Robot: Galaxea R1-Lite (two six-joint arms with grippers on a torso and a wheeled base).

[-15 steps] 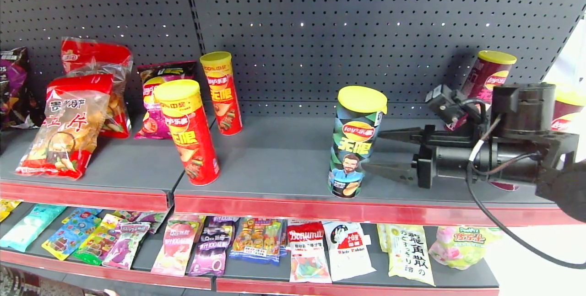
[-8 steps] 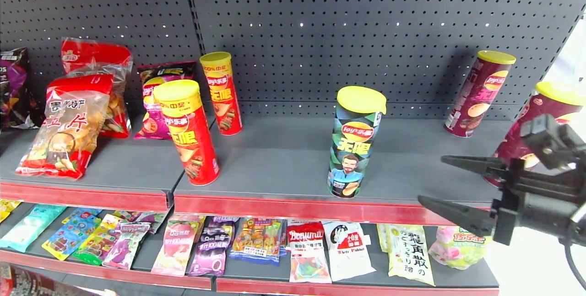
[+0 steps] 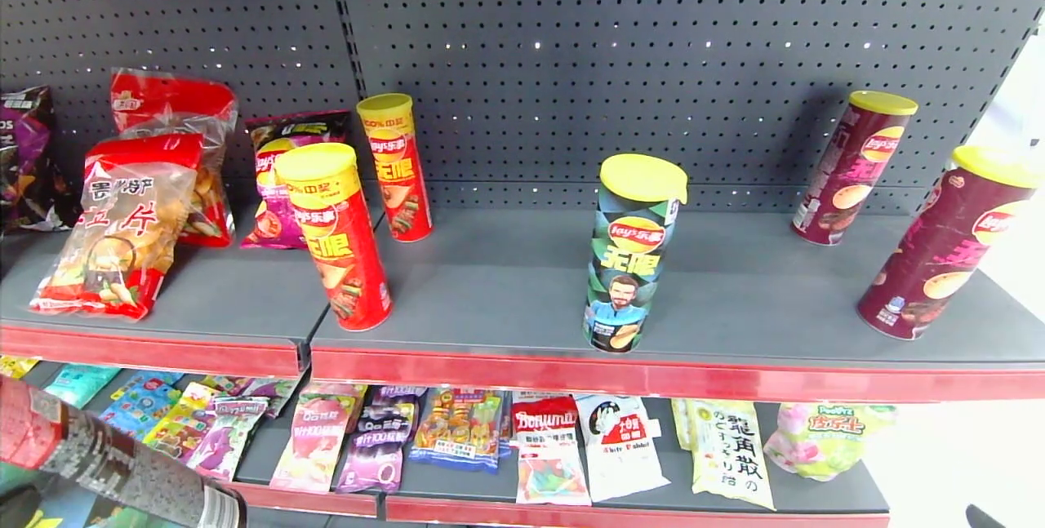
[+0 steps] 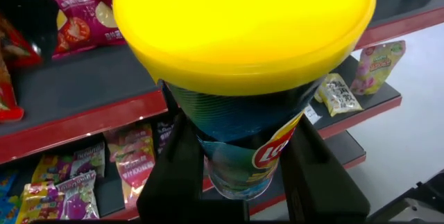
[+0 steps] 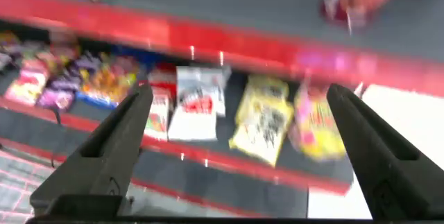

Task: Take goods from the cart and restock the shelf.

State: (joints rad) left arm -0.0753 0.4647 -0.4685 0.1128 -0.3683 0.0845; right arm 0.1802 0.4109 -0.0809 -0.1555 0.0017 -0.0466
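Note:
A green chip can with a yellow lid (image 3: 633, 255) stands upright near the front of the upper shelf (image 3: 506, 291). My left gripper (image 4: 239, 141) is shut on another yellow-lidded green can (image 4: 243, 37), its black fingers (image 4: 177, 175) pressing both sides. That held can (image 3: 122, 463) pokes in at the lower left of the head view, tilted, below the shelf's front. My right gripper (image 5: 239, 92) is open with nothing between its fingers, in front of the lower shelf's packets (image 5: 194, 102).
Two red cans (image 3: 335, 234) (image 3: 396, 165) and snack bags (image 3: 122, 226) fill the shelf's left part. Two maroon cans (image 3: 853, 165) (image 3: 943, 246) stand at the right. Bare shelf lies on both sides of the green can. Flat packets (image 3: 457, 430) line the lower shelf.
My right gripper drew back from the standing green can, down and to the right, and left the head view. The can in my left gripper came up at the lower left.

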